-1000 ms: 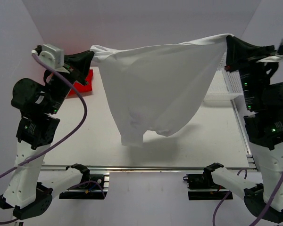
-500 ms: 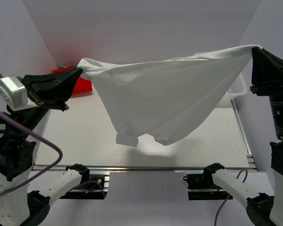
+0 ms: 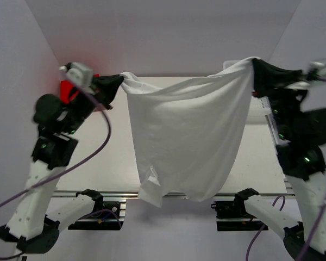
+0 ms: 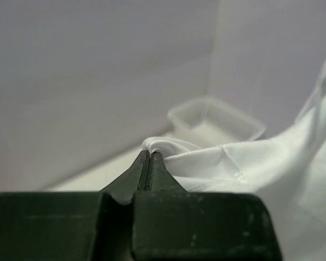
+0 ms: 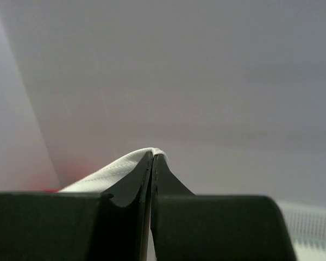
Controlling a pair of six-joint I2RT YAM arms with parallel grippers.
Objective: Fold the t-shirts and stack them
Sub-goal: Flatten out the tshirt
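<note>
top external view shows me the white t-shirt (image 3: pixel 187 141) hung like a curtain above the worktop (image 3: pixel 115 163), its upper edge running side to side across the worktop between my two arms. left jaws are clenched on one top corner and right jaws on the other, so the cloth drops straight below both grips, its lower hem loose over the worktop's near edge. neither arm is nearer. the red t-shirt (image 3: pixel 68 91) sits at the worktop's far left corner. i judge laying it flat comes next.
</note>
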